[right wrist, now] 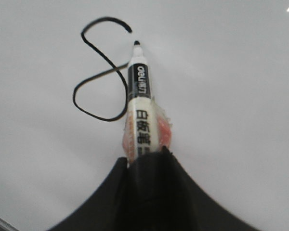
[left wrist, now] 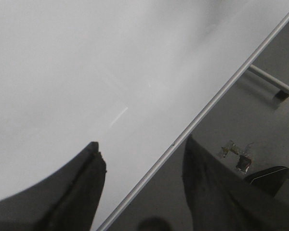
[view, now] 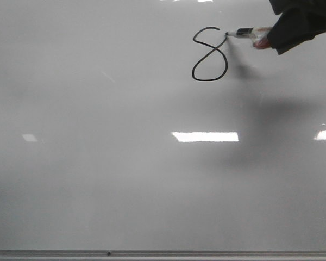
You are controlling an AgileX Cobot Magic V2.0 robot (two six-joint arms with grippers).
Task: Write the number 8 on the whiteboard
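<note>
While idle at lower left of the left wrist view, left gripper [left wrist: 139, 178] part open over the whiteboard [view: 98, 163] rim, holding nothing. Upper centre of the front view: number 8 [view: 209, 54], top loop not yet joined. Upper right: right gripper [view: 285, 32] clamped on marker [view: 249, 33]. Risk: overshooting the gap, leaving a stray tail or a smear.

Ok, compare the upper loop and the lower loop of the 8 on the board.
Upper loop of the number 8: open, with a gap at its right where the marker tip sits; lower loop: fully closed.
The upper loop is smaller and narrower; the lower loop is larger and rounder.
Shared: both are the same thin black line on the whiteboard, joined at one crossing. The marker is held in the right tool.
</note>
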